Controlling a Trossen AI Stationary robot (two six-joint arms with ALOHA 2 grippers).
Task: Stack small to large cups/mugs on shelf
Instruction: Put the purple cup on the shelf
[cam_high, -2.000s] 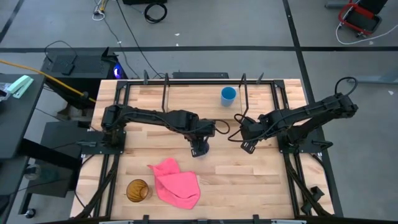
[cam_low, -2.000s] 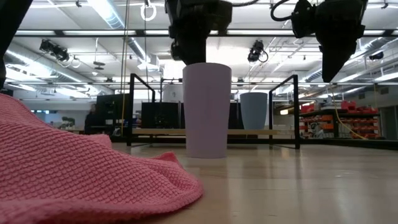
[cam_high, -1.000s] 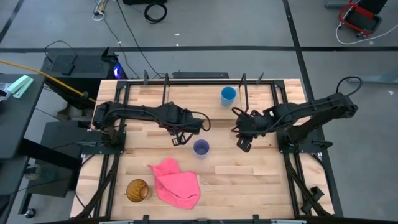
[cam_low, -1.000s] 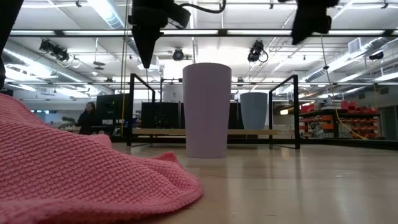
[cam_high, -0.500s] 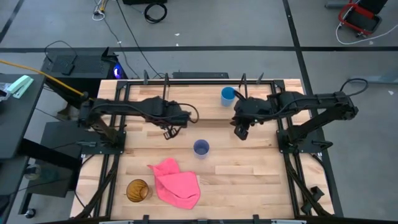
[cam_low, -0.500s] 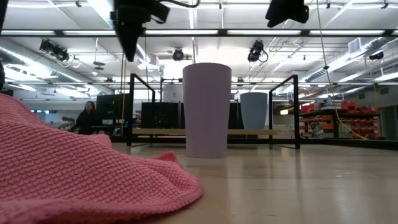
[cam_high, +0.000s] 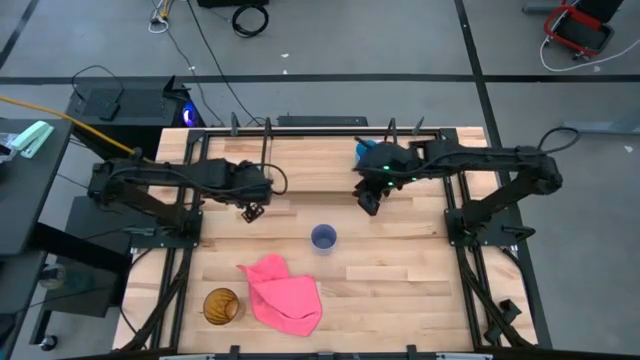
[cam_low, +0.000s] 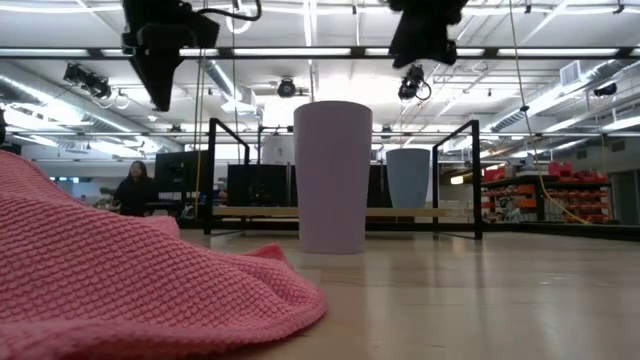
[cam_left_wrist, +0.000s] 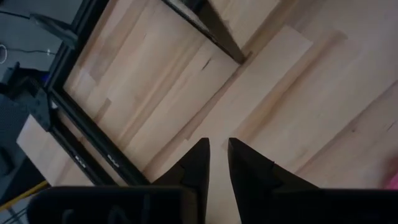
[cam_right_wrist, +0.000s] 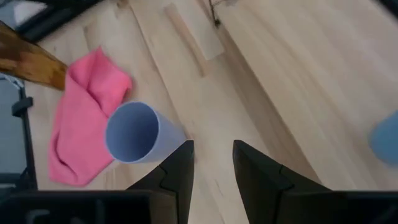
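Observation:
The lavender cup (cam_high: 323, 237) stands upright on its base at the table's middle, mouth up; it also shows in the low view (cam_low: 332, 175) and the right wrist view (cam_right_wrist: 134, 134). The blue cup (cam_high: 364, 151) stands on the shelf (cam_low: 330, 212), partly hidden by my right arm. The amber cup (cam_high: 221, 305) stands near the front left. My left gripper (cam_high: 250, 210) is slightly open and empty, left of the lavender cup. My right gripper (cam_high: 368, 202) hangs above the table just in front of the blue cup, its fingers a little apart and empty.
A pink cloth (cam_high: 285, 293) lies crumpled near the front edge, between the amber cup and the lavender cup. The shelf's black legs (cam_low: 228, 175) stand at the far side. Bare wood (cam_high: 400, 270) lies to the front right.
My left gripper has drawn away from the lavender cup, going up and toward the table's left and far edges. My right gripper has gone toward the far edge and leftward, toward the blue cup. The lavender cup has stayed upright where it was.

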